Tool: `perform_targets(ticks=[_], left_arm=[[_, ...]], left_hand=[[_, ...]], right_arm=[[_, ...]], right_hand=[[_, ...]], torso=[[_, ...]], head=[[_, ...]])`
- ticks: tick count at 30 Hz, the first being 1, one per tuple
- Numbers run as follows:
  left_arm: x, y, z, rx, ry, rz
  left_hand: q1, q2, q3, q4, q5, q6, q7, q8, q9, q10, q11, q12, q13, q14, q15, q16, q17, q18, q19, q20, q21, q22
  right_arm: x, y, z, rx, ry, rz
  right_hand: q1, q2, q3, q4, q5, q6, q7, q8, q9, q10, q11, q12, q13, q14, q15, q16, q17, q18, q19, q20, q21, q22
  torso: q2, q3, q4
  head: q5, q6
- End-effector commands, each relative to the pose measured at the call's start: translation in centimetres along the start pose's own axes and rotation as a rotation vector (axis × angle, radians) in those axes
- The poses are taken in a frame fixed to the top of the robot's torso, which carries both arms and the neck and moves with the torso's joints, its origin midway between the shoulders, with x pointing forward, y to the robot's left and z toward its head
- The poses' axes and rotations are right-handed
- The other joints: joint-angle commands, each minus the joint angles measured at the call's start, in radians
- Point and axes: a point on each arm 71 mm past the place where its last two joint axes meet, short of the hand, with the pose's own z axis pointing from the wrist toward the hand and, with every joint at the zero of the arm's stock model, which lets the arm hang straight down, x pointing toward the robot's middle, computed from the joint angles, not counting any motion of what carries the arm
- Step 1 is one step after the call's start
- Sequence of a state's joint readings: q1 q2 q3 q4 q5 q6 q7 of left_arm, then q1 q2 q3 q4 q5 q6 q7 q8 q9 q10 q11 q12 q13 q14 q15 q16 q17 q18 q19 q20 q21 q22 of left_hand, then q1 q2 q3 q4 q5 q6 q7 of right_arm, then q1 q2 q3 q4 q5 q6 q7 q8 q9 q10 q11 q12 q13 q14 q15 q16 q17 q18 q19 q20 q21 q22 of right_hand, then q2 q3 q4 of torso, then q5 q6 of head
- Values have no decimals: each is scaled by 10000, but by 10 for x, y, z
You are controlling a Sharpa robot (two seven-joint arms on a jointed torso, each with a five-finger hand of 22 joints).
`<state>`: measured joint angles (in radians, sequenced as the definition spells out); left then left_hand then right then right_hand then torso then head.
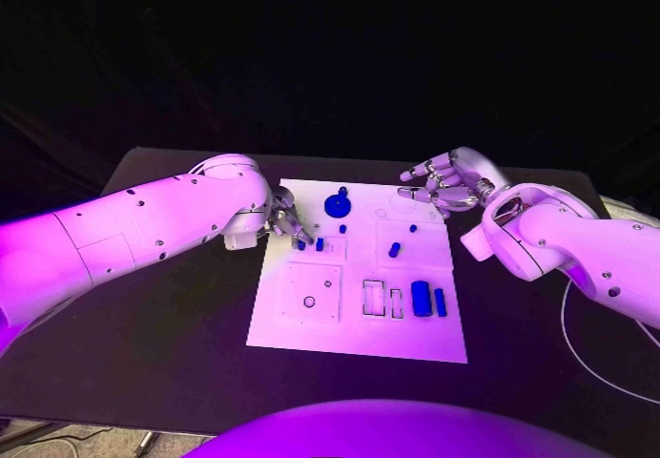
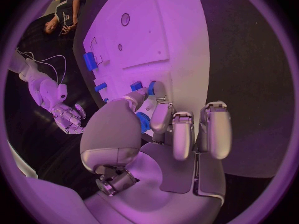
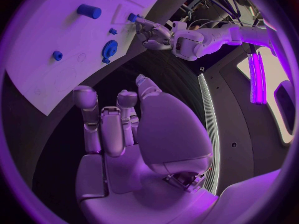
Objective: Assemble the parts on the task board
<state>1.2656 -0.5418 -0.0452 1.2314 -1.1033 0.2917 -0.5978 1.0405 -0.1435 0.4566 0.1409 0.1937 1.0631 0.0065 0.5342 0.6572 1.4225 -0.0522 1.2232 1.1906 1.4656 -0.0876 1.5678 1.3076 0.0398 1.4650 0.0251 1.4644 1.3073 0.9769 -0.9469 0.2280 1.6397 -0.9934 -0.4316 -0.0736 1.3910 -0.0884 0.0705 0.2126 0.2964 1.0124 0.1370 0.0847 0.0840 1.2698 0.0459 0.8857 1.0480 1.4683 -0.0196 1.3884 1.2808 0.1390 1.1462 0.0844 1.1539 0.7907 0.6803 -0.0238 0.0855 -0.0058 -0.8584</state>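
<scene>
fingers of left hand (image 1: 285,221) near a blue part (image 1: 300,244); right hand (image 1: 450,181) hovers empty, spread.

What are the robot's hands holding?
The right hand holds nothing. The left hand's fingertips are at small blue pieces on the board; a grip cannot be told.

White task board (image 1: 360,329), blue parts (image 1: 421,298), black table (image 1: 165,334), silver hands, white arms (image 1: 124,234)

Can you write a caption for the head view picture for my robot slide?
Left hand reaches small blue parts on the white task board; right hand hovers beside it.
</scene>
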Motion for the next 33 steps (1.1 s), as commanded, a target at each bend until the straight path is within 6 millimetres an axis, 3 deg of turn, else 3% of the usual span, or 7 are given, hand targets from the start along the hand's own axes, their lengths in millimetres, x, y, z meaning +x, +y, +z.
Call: perform_targets(ticks=[1, 7, 15, 23, 27, 30, 33], left_arm=[[1, 3, 1, -185, 57, 14], [-1, 6, -1, -176, -199, -168], [-5, 9, -6, 251, -644, -591], [-14, 8, -12, 1230, -1403, -2048], [-18, 11, -14, 1524, -1786, -2647], [-22, 12, -15, 2092, -2101, -3122], [-25, 9, -17, 2881, -2431, -3434]], left_hand=[[-161, 9, -261, 89, -63, 22, 52, -64, -17, 54, 4, 59, 23, 1052, -95, 30, 2632, -93, 461, -92, 62, 1683], [-509, -48, -1127, 480, -96, 94, 60, -54, -13, 76, 10, 81, 72, 1052, -90, 30, 2632, -99, 476, -91, 75, 1711], [-376, 118, -1755, 654, -77, 103, 43, -62, -12, 81, -2, 73, 93, 1052, -104, 30, 2632, -97, 479, -104, 67, 1719], [-281, 98, -2515, 909, -96, -175, 146, -160, -25, -230, 75, -434, -388, 1052, -68, 30, 2632, 20, 244, -80, -360, 1359], [-178, 186, -2913, 1116, -313, -266, 170, -152, -8, -354, 97, -622, -573, 1052, -56, 30, 2632, 49, 192, -65, -474, 1275], [380, 351, -3165, 1117, -301, -687, 317, -300, -42, -1170, 214, -1967, -1882, 1036, 0, -4, 2583, 301, -345, -31, -1445, 472], [1278, 580, -3118, 894, -280, -1337, 611, -496, -137, -2673, 467, -4010, -3777, 502, 193, -1082, 1211, 723, -1457, 130, -3404, -1075]], right_arm=[[1, 1, 0, -124, 108, -11], [1, 0, 0, -114, 105, -3], [2, -1, -1, -87, 112, 9], [2, -2, -1, -61, 118, 9], [2, -2, -1, -43, 120, 4], [1, -3, -1, -32, 120, 0], [1, -3, -1, -22, 119, -4]], right_hand=[[-67, 54, 10, 44, 50, -74, 1, -15, 16, -72, 20, -62, -8, 381, -54, -54, -8, 104, -59, 2, -33, -8], [-78, 51, 5, 55, 61, -81, 2, -17, 16, -88, 22, -94, -36, 377, -53, -71, -27, 107, -69, 2, -52, -34], [-78, 51, 5, 55, 61, -81, 2, -17, 16, -88, 22, -94, -36, 377, -53, -71, -27, 107, -69, 2, -52, -34], [-78, 51, 5, 55, 61, -81, 2, -17, 16, -88, 22, -94, -36, 377, -53, -71, -27, 107, -69, 2, -52, -34], [-78, 51, 5, 55, 61, -81, 2, -17, 16, -88, 22, -94, -36, 377, -53, -71, -27, 107, -69, 2, -52, -34], [-78, 51, 5, 55, 61, -81, 2, -17, 16, -88, 22, -94, -36, 377, -53, -71, -27, 107, -69, 2, -52, -34], [-78, 51, 5, 55, 61, -81, 2, -17, 16, -88, 22, -94, -36, 377, -53, -71, -27, 107, -69, 2, -52, -34]], torso=[[2, -8, -2], [4, -18, -2], [0, -18, 12], [-3, -6, 7], [5, -7, 7], [-3, -4, 4], [3, -4, 11]], head=[[3, 22], [-19, 41], [-37, 43], [-43, 57], [-59, 71], [-55, 69], [-62, 80]])
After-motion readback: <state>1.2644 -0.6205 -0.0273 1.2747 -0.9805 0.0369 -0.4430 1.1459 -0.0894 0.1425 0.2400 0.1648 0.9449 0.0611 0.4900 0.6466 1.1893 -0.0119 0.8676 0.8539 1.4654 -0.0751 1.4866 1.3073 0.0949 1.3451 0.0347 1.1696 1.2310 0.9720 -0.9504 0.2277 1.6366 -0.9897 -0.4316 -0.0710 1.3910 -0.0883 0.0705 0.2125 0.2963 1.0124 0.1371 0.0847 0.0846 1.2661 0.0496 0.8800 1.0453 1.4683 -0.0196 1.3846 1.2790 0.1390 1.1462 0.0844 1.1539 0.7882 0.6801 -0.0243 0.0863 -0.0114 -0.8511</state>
